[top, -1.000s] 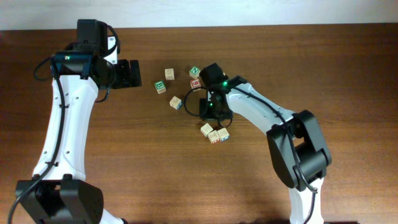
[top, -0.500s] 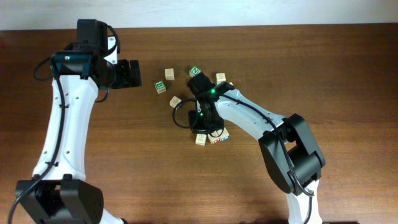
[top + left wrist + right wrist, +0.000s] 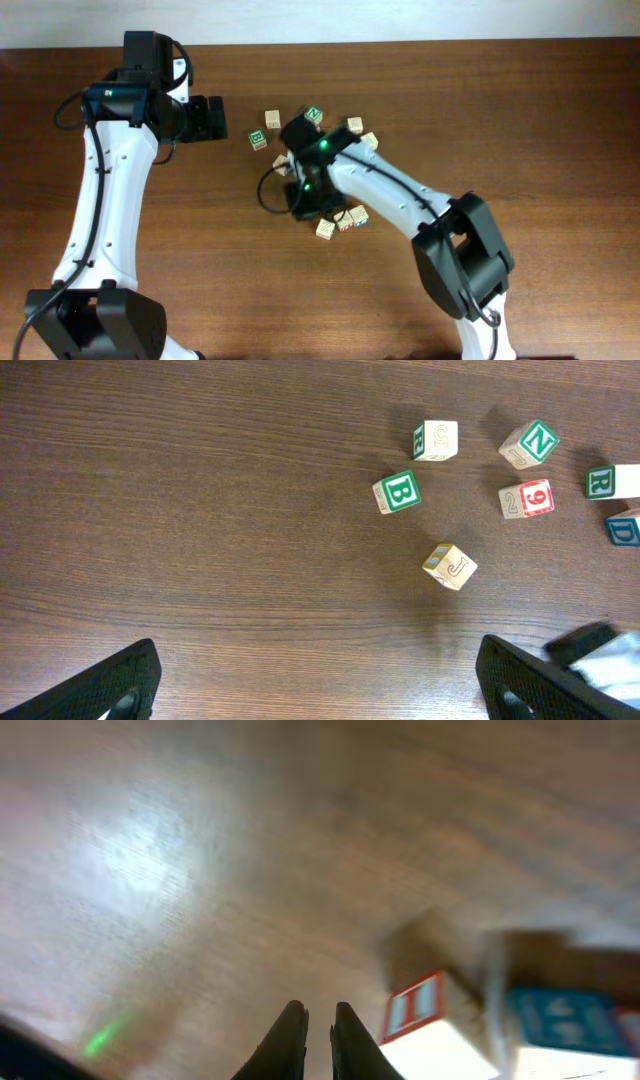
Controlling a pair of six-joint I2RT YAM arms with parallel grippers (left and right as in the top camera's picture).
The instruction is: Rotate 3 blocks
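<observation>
**Right claw sweeps left past the trio; tan block shoved nearer**

Within the last second the right claw (image 3: 318,1013) has swept leftward over the bench (image 3: 520,100). It now sits just to the far-left of the three pale blocks, its jaws pinched almost together with nothing between them. The tan block (image 3: 325,229) has slid toward the near-left and looks skewed on its base. The red-printed block (image 3: 345,220) and the blue-printed block (image 3: 359,213) remain touching side by side, barely shifted. The right wrist view is smeared by motion, though both printed blocks show just right of the closed tips. The tan block has probably been turned by a push rather than a lift, and the other two seem yet to be rotated. The left claw (image 3: 210,118) hangs spread wide and empty at the far left, well apart from the trio, looking down on the green B cube (image 3: 397,491).
</observation>
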